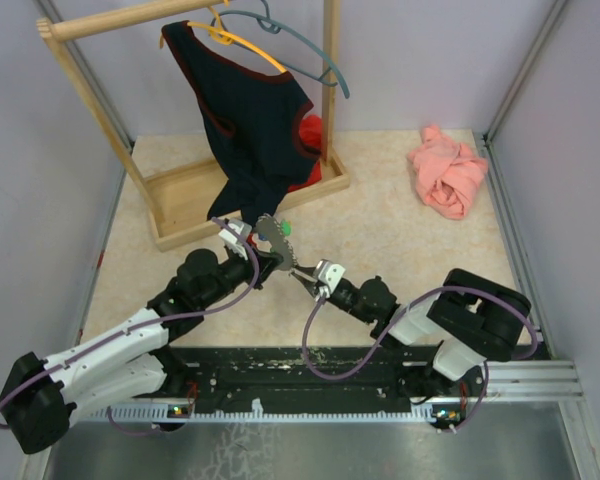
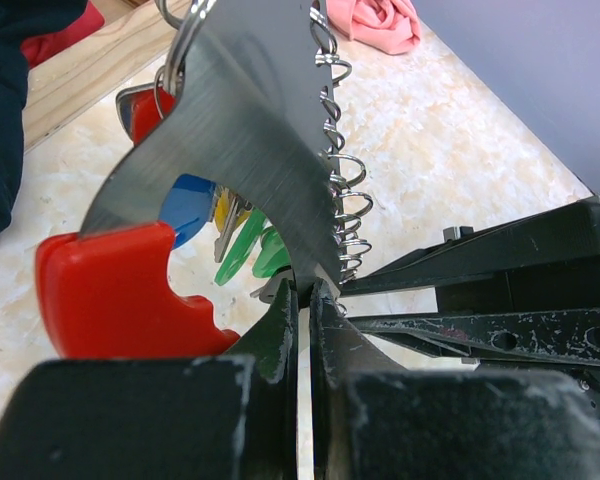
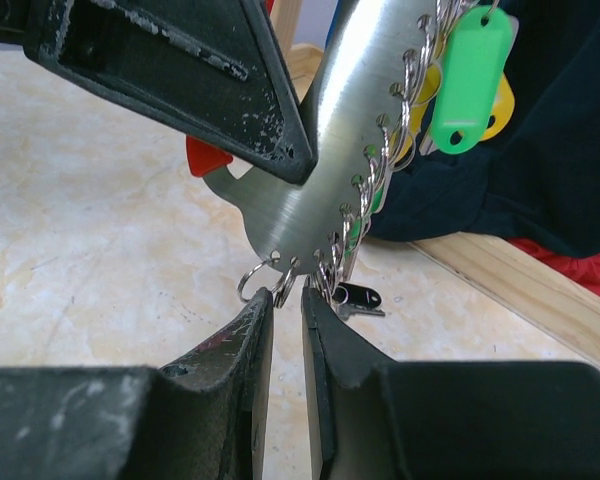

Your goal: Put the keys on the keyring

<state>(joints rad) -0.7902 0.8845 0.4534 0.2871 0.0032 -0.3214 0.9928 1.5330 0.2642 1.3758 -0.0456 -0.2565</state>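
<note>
My worry is the metal plate (image 2: 250,130) twisting in the left fingers (image 2: 300,300), which are clamped on its edge, if I push too hard; the empty keyring (image 3: 252,278) would then swing clear. The right fingers (image 3: 287,302), narrowly apart and gripping nothing, point up just beneath that ring, with the keys (image 3: 355,297) hanging just beside and above them.

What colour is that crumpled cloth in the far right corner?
The crumpled cloth is salmon pink, clearest in the top external view.

Overhead looks down; close wrist views share plate (image 2: 240,150).
</note>
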